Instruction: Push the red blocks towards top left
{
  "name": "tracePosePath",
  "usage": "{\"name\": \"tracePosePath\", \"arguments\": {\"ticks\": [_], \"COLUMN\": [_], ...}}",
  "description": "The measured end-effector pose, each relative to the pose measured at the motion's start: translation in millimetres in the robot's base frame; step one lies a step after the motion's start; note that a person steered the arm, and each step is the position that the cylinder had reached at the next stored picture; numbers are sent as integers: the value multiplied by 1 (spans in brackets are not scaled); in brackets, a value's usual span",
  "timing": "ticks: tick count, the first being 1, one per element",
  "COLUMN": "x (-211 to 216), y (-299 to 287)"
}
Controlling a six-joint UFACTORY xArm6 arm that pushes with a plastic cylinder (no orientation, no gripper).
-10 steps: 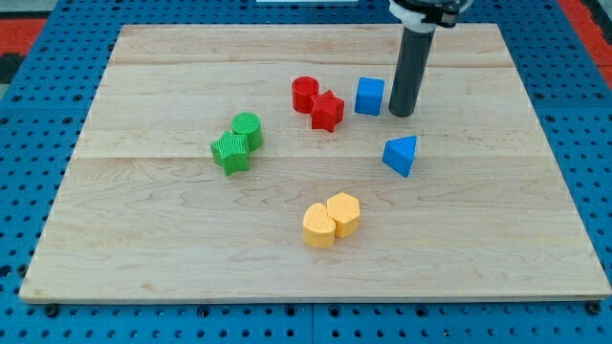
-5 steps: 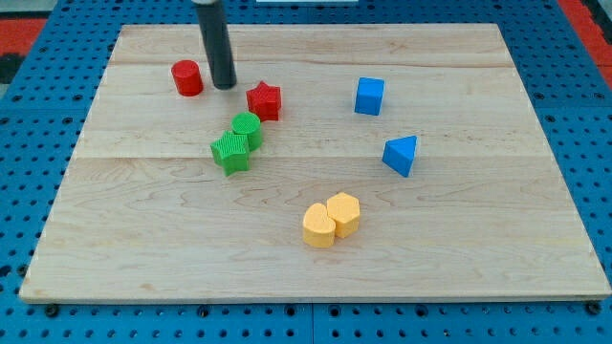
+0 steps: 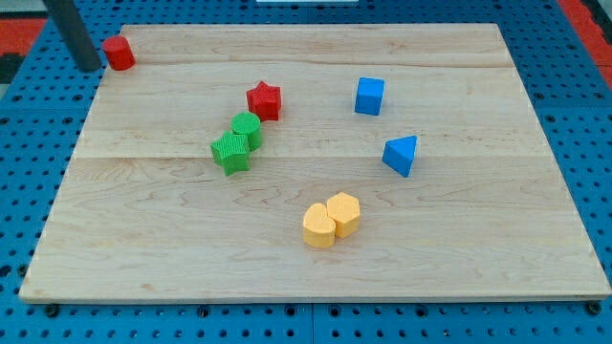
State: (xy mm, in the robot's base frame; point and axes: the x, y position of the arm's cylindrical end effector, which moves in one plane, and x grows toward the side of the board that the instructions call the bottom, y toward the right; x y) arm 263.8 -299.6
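Camera view, my tip (image 3: 88,67): off the worktop (image 3: 459,277) past its top-left corner, just left of the red cylinder (image 3: 119,53); no jaws fitted, so no grip state applies.
Red cylinder: moved from upper-middle to the top-left corner edge within the last second; this block looks delivered.
Red star (image 3: 264,100): shifted left earlier, unchanged over the last half second; near the green blocks (image 3: 236,141); still needs pushing.
Blue and yellow blocks: unmoved.

Eight small plastic blocks: two red, a cylinder (image 3: 119,53) and a star (image 3: 264,99); two green (image 3: 236,141); two blue (image 3: 369,96); two yellow (image 3: 331,219).
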Motion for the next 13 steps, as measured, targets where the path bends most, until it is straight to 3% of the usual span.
{"name": "tracePosePath", "arguments": {"ticks": [1, 2, 3, 4, 5, 6, 7, 8, 9, 10, 12, 13], "x": [-2, 40, 49, 49, 85, 106, 67, 59, 92, 132, 53, 41], "y": [85, 123, 255, 332, 333, 273, 224, 167, 240, 171, 184, 159]}}
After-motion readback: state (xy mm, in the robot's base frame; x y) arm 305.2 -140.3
